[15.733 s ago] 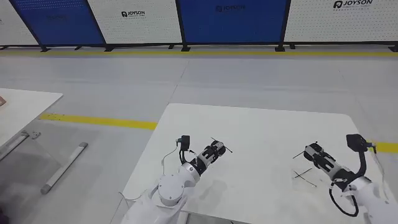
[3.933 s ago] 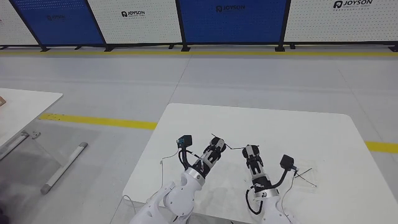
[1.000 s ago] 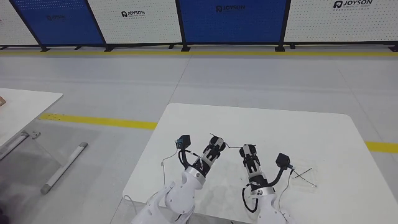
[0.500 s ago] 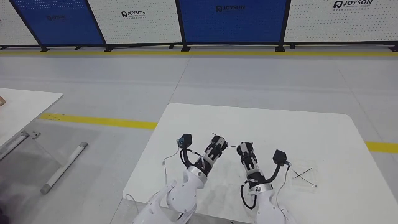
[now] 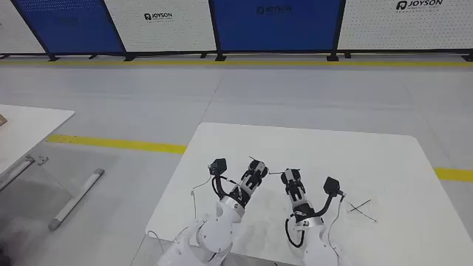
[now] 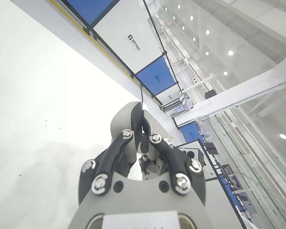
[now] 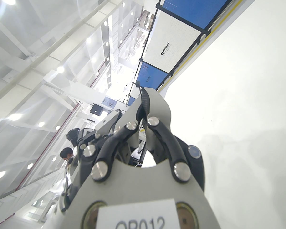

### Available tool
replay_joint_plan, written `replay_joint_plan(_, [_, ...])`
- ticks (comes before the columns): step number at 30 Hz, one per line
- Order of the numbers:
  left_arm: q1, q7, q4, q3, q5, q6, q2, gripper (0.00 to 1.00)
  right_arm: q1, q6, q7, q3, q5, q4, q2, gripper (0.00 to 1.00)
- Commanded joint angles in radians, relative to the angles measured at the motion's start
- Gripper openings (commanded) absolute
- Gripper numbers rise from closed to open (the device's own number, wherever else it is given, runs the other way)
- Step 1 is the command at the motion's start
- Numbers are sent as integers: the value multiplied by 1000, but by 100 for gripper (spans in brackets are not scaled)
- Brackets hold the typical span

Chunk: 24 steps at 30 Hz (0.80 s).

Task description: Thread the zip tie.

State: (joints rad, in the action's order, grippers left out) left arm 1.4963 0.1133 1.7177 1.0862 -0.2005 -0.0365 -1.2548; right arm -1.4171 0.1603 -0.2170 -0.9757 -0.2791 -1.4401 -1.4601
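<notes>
Left gripper (image 6: 141, 113): fingers closed on the black zip tie (image 6: 141, 94), whose strap projects past the fingertips. Right gripper (image 7: 145, 97): fingers likewise closed on a black strap. In the top view, at lower centre, both grippers stand near each other over the white table (image 5: 369, 155), and the tie spans the gap between them. Spare ties (image 5: 361, 208) lie crossed at lower right.

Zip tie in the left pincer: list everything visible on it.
The zip tie is a thin black plastic-looking strap, pinched in the shut left pincer. Its free end sticks out straight past the tips, above the white table. In the top view it points toward the right pincer close by, itself shut on a black strap; one tie or two, I cannot tell.
</notes>
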Motion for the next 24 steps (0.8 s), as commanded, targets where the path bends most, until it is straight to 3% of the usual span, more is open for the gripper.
replay_joint_plan(1, [0,0,0,0,0,0,0,0,-7,10,-1,-7,-1,-8,1,0])
replay_joint_plan(13, [-3,-45,11,3,64,21,-4,0,-14,54,36,-21,9,-8,-1,0])
replay_joint_plan(24, [-3,-47,17,10,64,26,-6,0,-10,77,38,-23,14,2,-7,0])
